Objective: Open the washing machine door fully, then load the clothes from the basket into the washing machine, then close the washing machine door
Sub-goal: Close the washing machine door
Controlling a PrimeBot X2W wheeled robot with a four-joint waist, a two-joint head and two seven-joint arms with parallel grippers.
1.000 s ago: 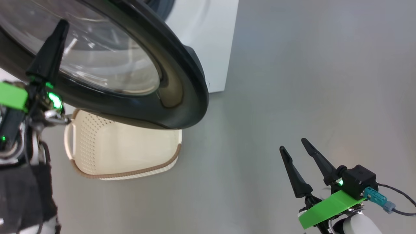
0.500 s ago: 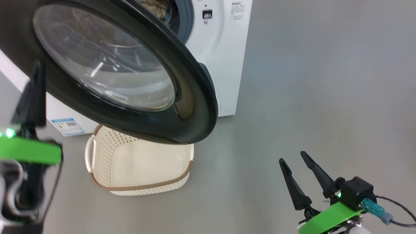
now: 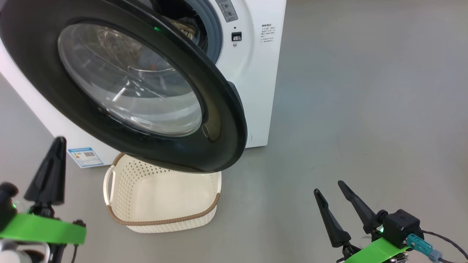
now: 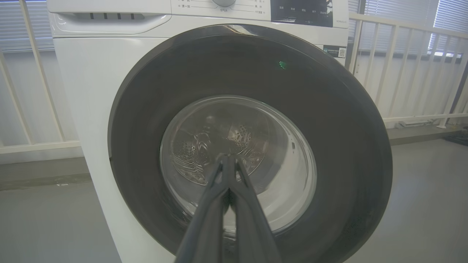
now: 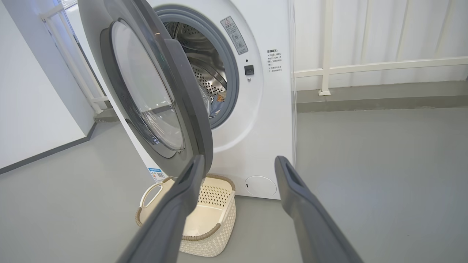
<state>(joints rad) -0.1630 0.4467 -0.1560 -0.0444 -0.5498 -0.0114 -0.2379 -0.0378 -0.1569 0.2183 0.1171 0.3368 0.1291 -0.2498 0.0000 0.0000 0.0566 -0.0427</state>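
Note:
The washing machine [image 3: 256, 73] stands at the upper left, and its door [image 3: 219, 120] hangs partly open, swung out above the basket [image 3: 164, 220]. The basket looks empty. Clothes [image 5: 218, 104], blue with orange, lie in the steel drum [image 5: 208, 73], behind the door [image 5: 190, 102]. My left gripper [image 3: 51, 171] is shut with nothing in it, low at the left, short of the door. In the left wrist view, the left gripper [image 4: 228, 159] points at the door's glass [image 4: 278, 164]. My right gripper [image 3: 328, 186] stands open at the lower right, and the right gripper [image 5: 239, 157] is well away from the machine.
A blue label sticker [image 3: 85, 156] and a round filter cover [image 5: 260, 185] mark the machine's lower front. White railings [image 5: 365, 67] run behind the machine. Bare grey floor [image 3: 365, 109] stretches to the right of the machine and the basket [image 5: 208, 233].
The head camera has tilted up, showing more of the machine. My shut left gripper has come away from the door's face and down to the lower left. The right gripper keeps its place.

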